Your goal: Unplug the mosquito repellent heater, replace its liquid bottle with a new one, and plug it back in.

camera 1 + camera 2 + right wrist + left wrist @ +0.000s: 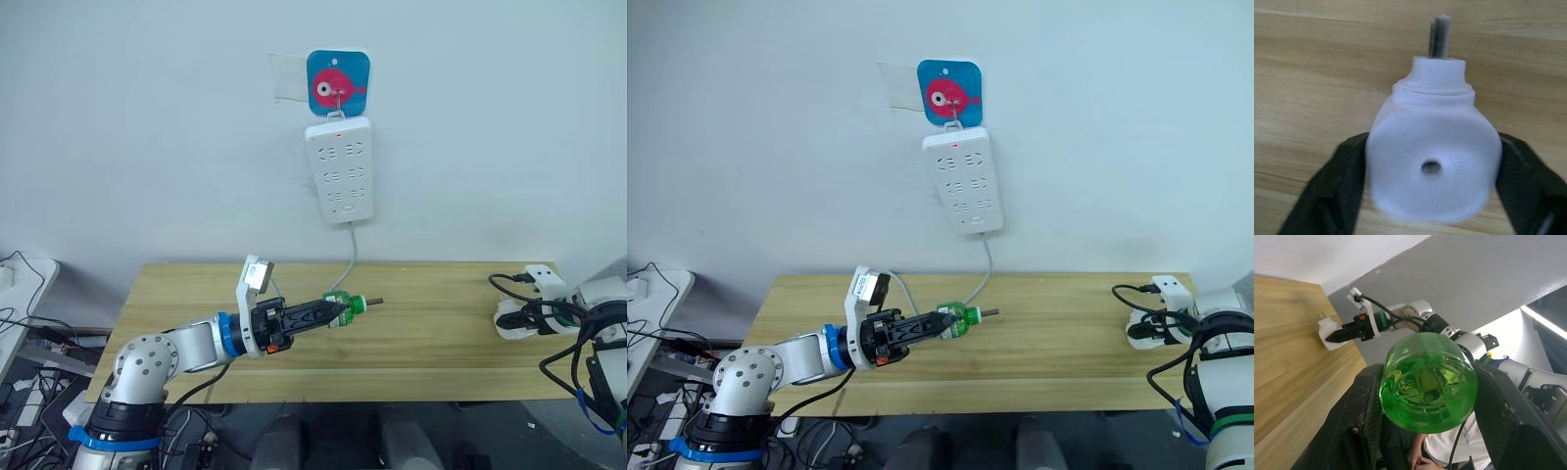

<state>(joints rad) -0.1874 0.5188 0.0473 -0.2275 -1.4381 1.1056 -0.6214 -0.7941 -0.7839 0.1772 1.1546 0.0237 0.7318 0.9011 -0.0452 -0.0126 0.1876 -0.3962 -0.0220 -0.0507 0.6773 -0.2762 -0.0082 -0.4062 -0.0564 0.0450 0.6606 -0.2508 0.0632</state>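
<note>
while heater is unplugged: left pincer clenched on green translucent liquid bottle above wooden tabletop; right pincer grasps small white rounded plastic heater at tabletop's right end. advise aligning wick squarely before insertion.

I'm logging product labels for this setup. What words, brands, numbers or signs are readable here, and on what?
No text is readable.
Blue square wall hook plate: a pink fish picture, no words.
Long white power strip on the wall: no legible marking; a small red light at its top.
Green transparent liquid bottle held in the left tool: no label visible.
Small white rounded heater held in the right tool: no lettering visible.
</note>
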